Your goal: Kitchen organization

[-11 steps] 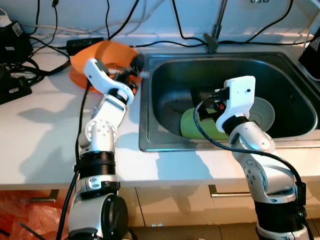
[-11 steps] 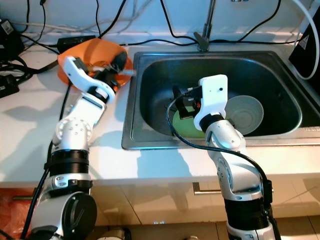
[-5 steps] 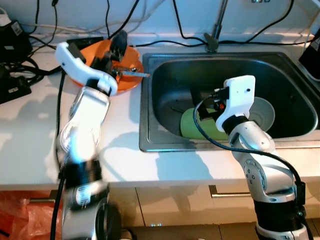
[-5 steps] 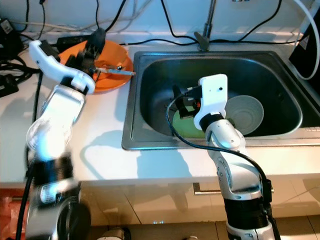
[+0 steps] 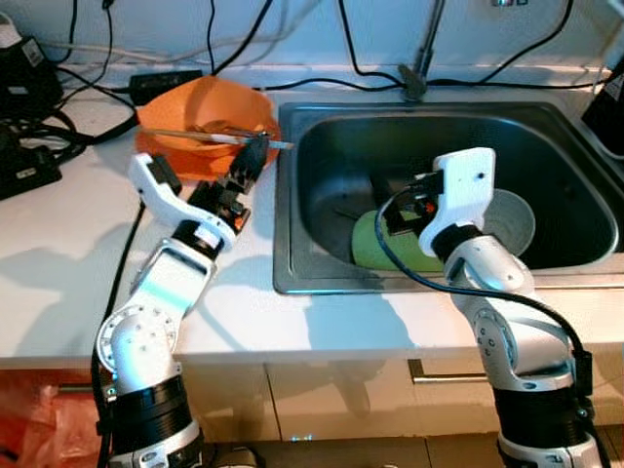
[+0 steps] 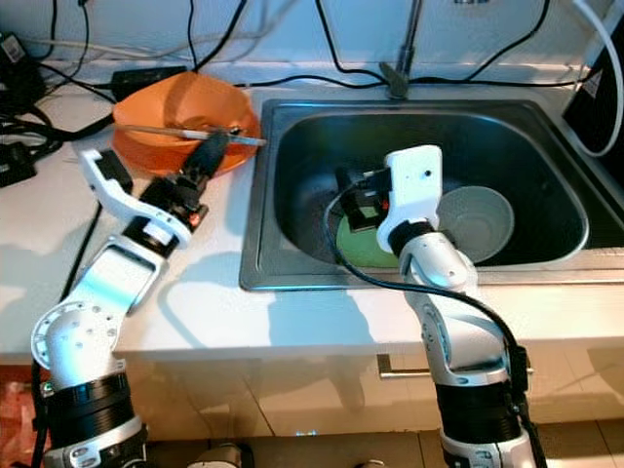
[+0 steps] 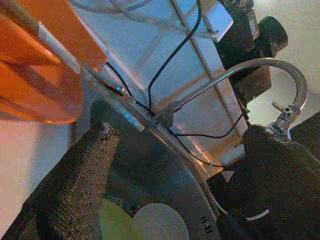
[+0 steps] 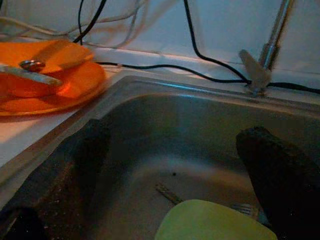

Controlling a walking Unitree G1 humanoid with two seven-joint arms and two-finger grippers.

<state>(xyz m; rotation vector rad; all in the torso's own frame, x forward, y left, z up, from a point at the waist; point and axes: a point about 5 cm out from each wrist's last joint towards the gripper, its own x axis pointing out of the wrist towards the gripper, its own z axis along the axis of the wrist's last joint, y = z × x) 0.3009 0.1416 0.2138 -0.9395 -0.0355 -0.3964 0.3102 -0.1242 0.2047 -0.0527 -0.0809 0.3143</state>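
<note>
Left end effector (image 5: 255, 156) fingers spread apart, empty, over the white table (image 5: 58, 253) just beside the orange bowl (image 5: 200, 112); a utensil (image 5: 214, 136) lies across the bowl rim. Right end effector (image 8: 175, 165) fingers wide apart, empty, over the steel sink (image 5: 322, 283), above a green plate (image 5: 375, 249). Grey bowl (image 5: 512, 219) beside the plate, fork (image 8: 167, 192) on the sink floor.

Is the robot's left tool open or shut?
Open. The left tool has its two black fingers spread wide apart, with the sink showing between them and nothing held.
</note>
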